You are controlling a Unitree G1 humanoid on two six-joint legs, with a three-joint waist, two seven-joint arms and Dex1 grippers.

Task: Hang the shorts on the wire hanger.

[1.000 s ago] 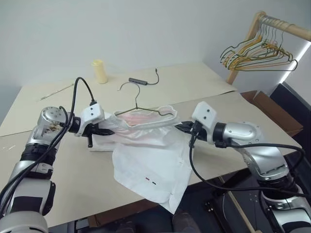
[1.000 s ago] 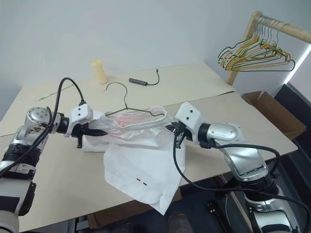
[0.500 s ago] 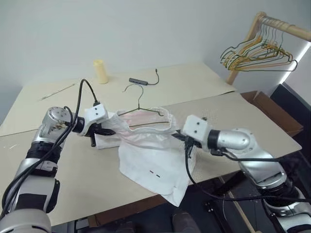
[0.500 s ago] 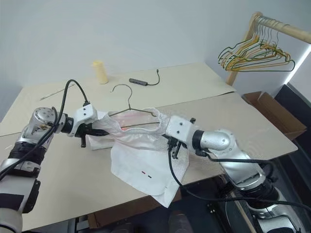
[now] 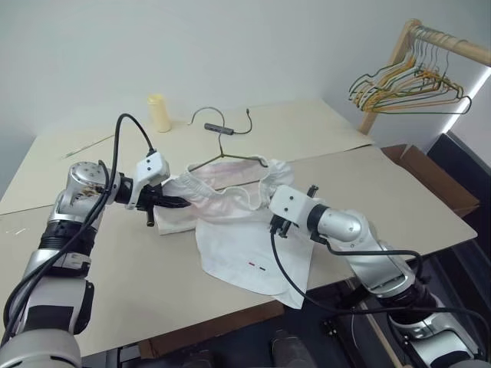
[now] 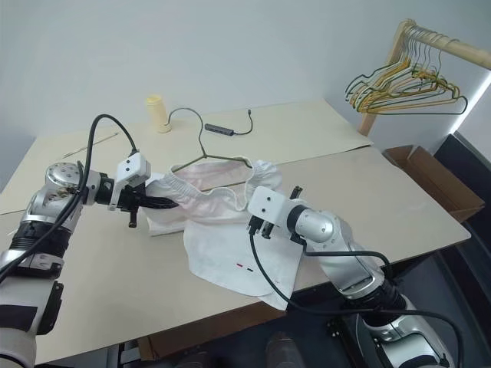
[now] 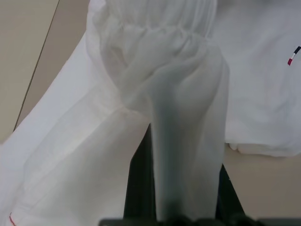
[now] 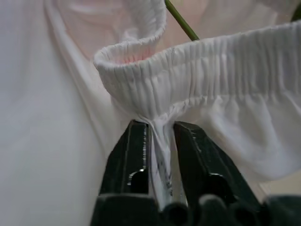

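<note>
Easing the right grip on the slack waistband is the step in hand: you hold the white thin-cloth shorts (image 5: 230, 211) by the elastic at 2 ends, above the beige table (image 5: 399, 184).

Left gripper (image 5: 178, 202): clamped tight on a bunch of waistband cloth, which drapes over its fingers in the left wrist view.

Right gripper (image 8: 160, 141): its 2 black fingers pinch a fold just under the gathered elastic; a narrow gap shows either side of the cloth, so the grip looks loose.

Thin dark grey-green wire hanger (image 5: 230, 157): its frame lies inside the open waistband between your 2 hands, 1 wire arm just beyond the right fingertips, hook pointing away from both hands.

Judgement: threading is partway done. Next move calls for taking a new right grip on the band and settling the elastic over both hanger shoulders. Risk: the cloth may slip from the right pinch.
</note>
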